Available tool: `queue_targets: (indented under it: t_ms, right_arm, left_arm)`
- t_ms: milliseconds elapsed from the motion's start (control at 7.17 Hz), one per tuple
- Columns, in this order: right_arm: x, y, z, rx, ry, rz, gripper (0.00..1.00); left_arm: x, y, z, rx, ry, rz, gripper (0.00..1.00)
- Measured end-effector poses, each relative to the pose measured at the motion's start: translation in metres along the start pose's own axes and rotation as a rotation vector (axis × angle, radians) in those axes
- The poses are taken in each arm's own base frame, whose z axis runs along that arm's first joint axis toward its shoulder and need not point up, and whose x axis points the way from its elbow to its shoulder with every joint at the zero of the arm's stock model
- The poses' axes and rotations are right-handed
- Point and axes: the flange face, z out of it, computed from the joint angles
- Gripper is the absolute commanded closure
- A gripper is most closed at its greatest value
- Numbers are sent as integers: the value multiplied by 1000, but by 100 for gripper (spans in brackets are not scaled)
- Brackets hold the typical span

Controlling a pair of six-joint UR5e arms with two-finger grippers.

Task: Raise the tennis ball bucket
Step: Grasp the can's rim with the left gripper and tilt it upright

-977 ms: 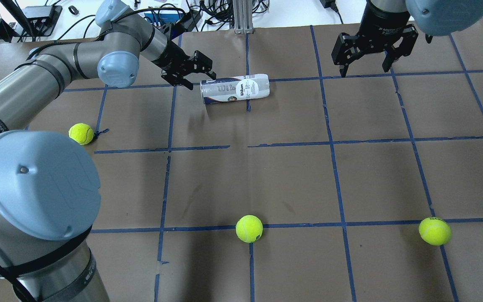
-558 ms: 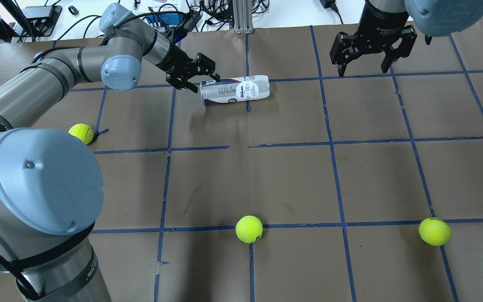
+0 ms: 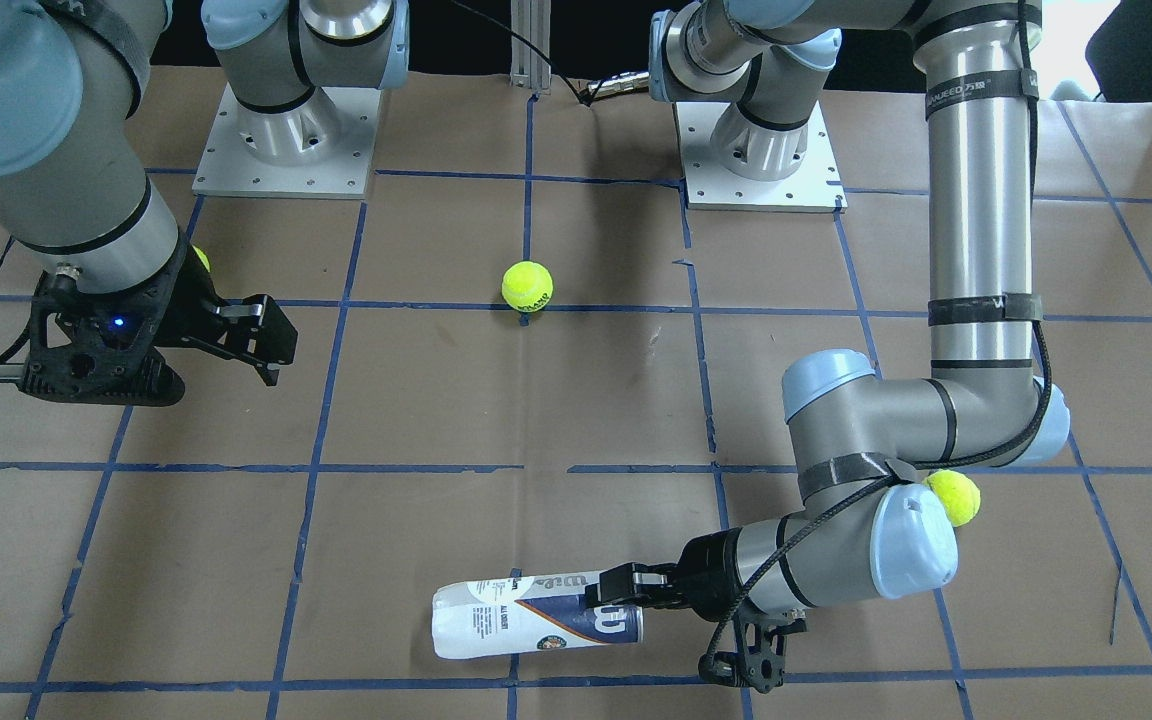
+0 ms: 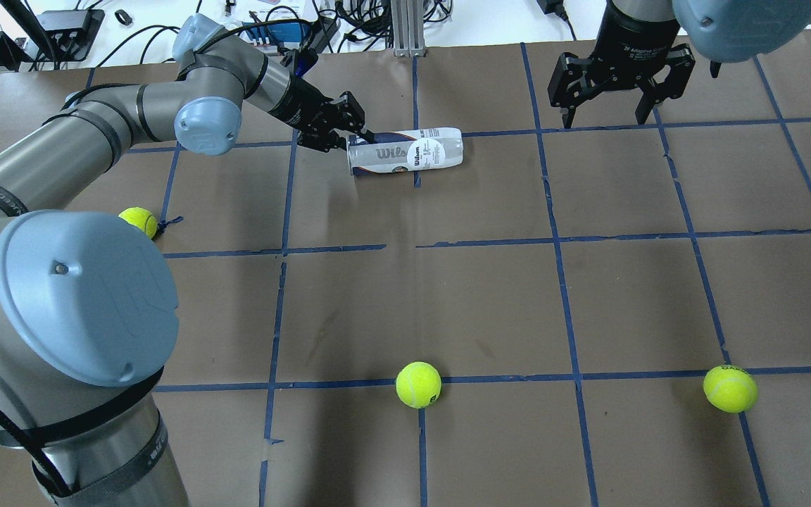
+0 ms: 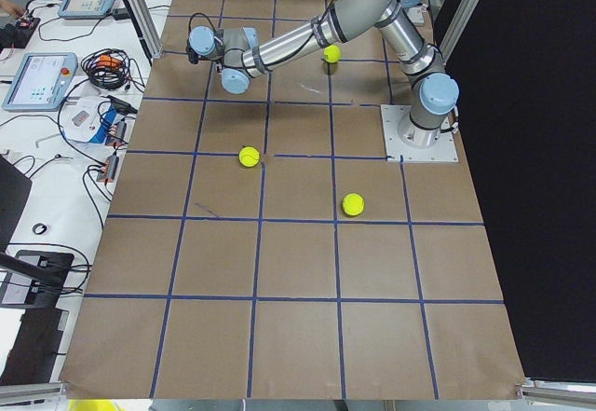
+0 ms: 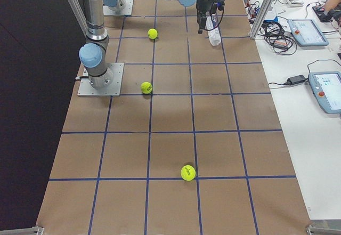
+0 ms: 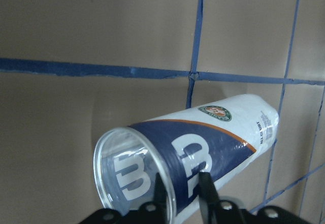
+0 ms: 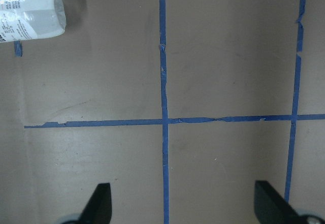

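You are watching the left gripper [image 4: 355, 134] working at the mouth of the tennis ball bucket [image 4: 409, 150], which is lying on its side on the far stretch of the table [image 4: 490, 296], label up and open end facing that arm. In the left wrist view the fingers [image 7: 205, 183] are standing close together astride the clear rim. One appears to be reaching inside the mouth and the other is lying along the navy label, with the clear wall between them. You are not being shown whether the pads are actually pressing on that wall, so a firm hold cannot be confirmed.

The right gripper [image 4: 602, 120] is hanging over bare paper well apart from the bucket's closed end, its jaws spread wide and carrying nothing.

Judging by this, the approach is done and the grasp is only being made. The bucket is resting full length on the paper, so the lift itself is not yet begun. You are being left with securing the pinch at the rim, then raising the bucket clear.
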Motion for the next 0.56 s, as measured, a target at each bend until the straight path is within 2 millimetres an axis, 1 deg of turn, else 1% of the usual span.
queue_targets:
  t_ms: [140, 279, 558]
  right_arm:
    - [0, 0, 1, -3, 2, -2, 0]
    - [1, 0, 2, -6, 3, -5, 0]
    - [1, 0, 2, -5, 3, -6, 0]
  left_arm:
    - [13, 1, -12, 16, 24, -37, 100]
    - [33, 4, -31, 42, 42, -82, 100]
    - [80, 23, -77, 112, 24, -118, 100]
